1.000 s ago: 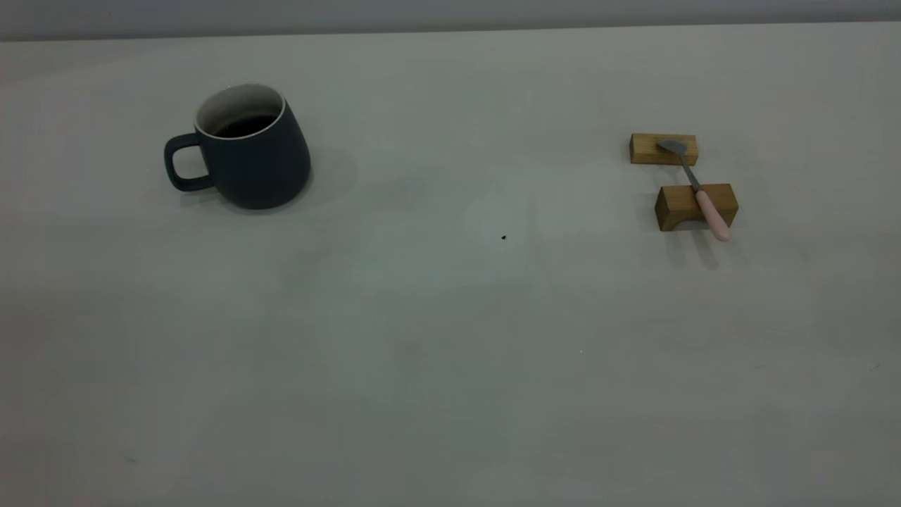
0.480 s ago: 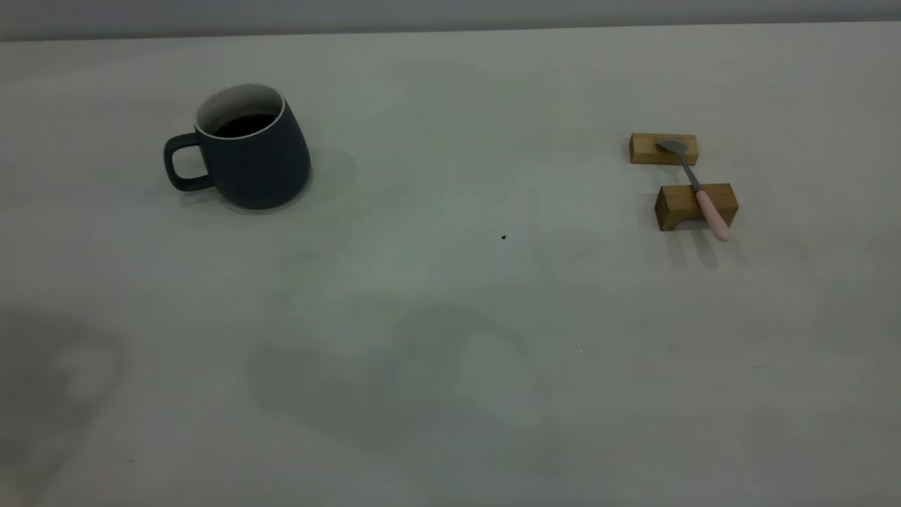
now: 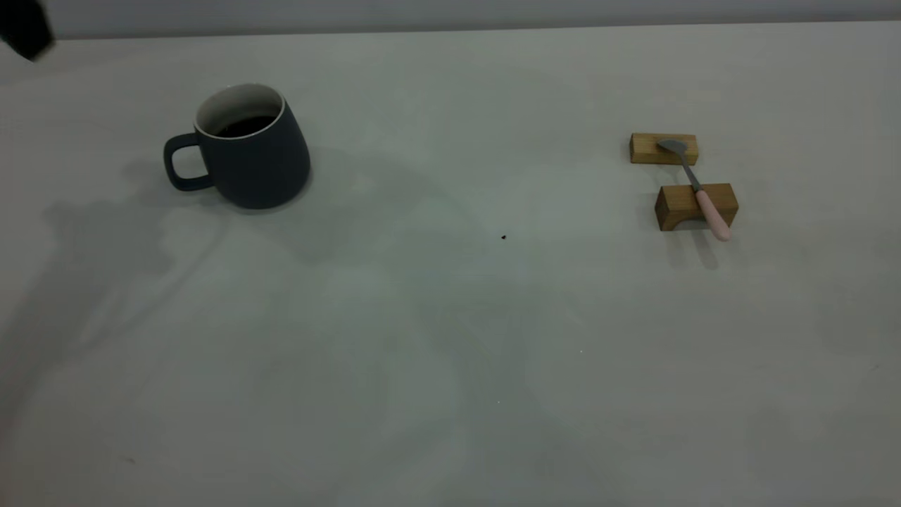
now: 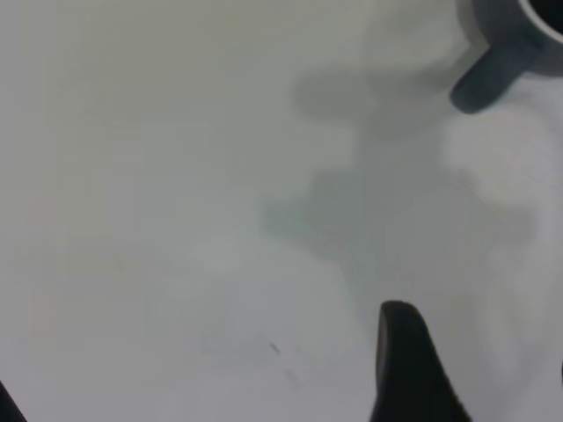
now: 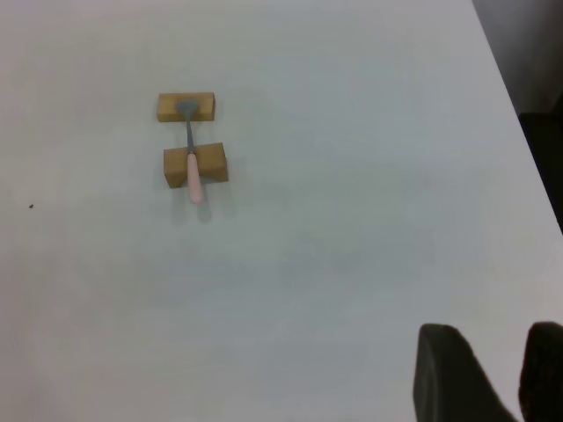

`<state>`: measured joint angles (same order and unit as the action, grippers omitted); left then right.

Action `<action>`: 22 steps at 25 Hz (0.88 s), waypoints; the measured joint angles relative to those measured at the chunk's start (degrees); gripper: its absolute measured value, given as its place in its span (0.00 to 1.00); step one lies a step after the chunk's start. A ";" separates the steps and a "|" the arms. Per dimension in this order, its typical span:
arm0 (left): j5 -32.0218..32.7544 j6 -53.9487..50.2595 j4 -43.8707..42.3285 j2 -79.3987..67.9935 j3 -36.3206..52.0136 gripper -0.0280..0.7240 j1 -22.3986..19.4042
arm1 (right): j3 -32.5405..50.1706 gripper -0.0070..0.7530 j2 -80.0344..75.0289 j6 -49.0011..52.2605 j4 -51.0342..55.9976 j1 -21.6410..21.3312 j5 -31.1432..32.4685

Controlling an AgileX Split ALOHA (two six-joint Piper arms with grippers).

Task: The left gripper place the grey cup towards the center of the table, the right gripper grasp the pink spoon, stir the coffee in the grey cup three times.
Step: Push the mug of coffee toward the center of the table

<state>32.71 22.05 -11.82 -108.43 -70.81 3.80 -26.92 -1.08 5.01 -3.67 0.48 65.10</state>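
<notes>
Handle side is what matters for us: the grey cup (image 3: 246, 148) stands upright toward the left of the table (image 3: 450, 352), coffee (image 3: 245, 125) dark inside, its loop handle pointing toward the left arm's side. In the left wrist view we see only the cup's handle and a bit of wall at the frame's edge, well apart from the left gripper (image 4: 290, 387), whose one visible finger leaves a broad gap to the other, so we read it as wide and empty. Across the table the pink spoon (image 3: 704, 197) bridges two wooden blocks (image 3: 695, 205), bowl on the far block, handle overhanging the near one. The right gripper (image 5: 488, 378) hangs well away from it, fingers narrowly parted, holding nothing.
</notes>
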 joint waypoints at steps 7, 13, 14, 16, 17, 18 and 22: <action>0.99 23.96 1.05 -14.63 -12.28 0.68 -0.11 | 0.00 0.32 0.00 0.00 0.00 0.00 0.00; -1.33 42.90 6.78 -21.06 -16.62 0.68 -0.37 | 0.00 0.32 0.00 0.00 0.00 0.00 0.00; -1.61 45.73 7.65 -22.12 -17.09 0.68 -0.37 | 0.00 0.32 0.00 0.00 0.00 0.00 0.00; -2.67 51.46 9.78 -24.08 -17.76 0.68 -0.37 | 0.00 0.32 0.00 0.00 0.00 0.00 0.00; -3.13 53.68 10.50 -25.00 -18.17 0.68 -0.37 | 0.00 0.32 0.00 0.00 0.00 0.00 0.00; -3.92 55.14 11.42 -25.72 -18.40 0.68 -0.37 | 0.00 0.32 0.00 0.00 0.00 0.00 0.00; -5.64 60.91 15.22 -28.06 -18.83 0.68 -0.41 | 0.00 0.32 0.00 0.00 0.00 0.00 0.00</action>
<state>27.07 82.95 3.40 -136.50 -89.64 3.39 -26.92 -1.08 5.01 -3.67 0.48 65.10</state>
